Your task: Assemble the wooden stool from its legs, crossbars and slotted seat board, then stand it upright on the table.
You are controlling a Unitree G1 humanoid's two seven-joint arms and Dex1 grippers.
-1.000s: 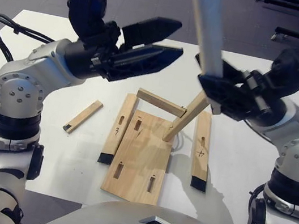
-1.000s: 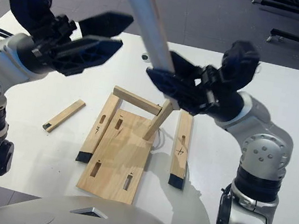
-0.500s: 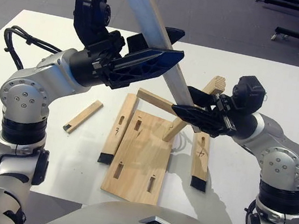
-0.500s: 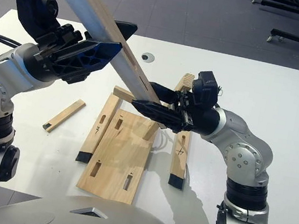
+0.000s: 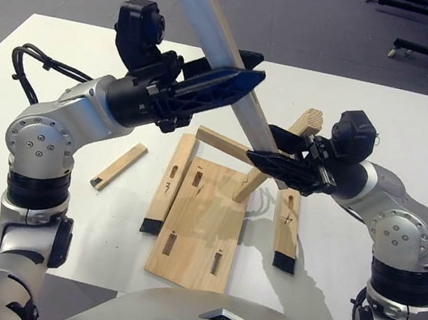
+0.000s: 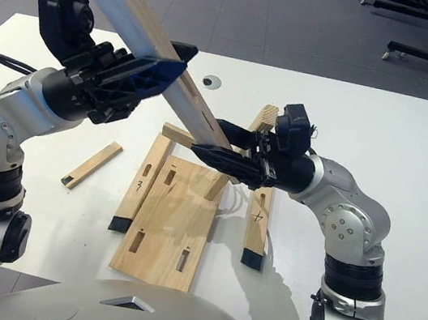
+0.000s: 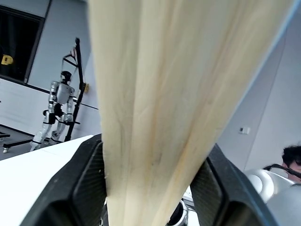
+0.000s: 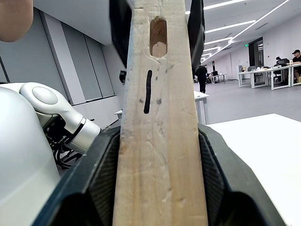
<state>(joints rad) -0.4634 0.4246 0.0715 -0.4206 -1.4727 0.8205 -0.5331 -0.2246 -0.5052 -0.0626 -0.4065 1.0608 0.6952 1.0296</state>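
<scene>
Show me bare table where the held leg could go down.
Bare: the table left of the short crossbar, and its near-right patch past the right flat leg. Crowded: the seat board, with the left flat leg alongside and the standing leg in it.

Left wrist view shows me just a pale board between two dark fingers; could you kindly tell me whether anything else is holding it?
Observer: Yes. The right end effector grips the lower end of that raised leg, and the left end effector clamps it higher up.
Operator: Thank you. How is it oriented?
Observer: It is tilted, with its upper end toward the robot's left, above the table.
Operator: And what lies beneath it?
Observer: The seat board lies flat, and a leaning leg rises at a slant from its far right corner, with a crossbar meeting it.
</scene>
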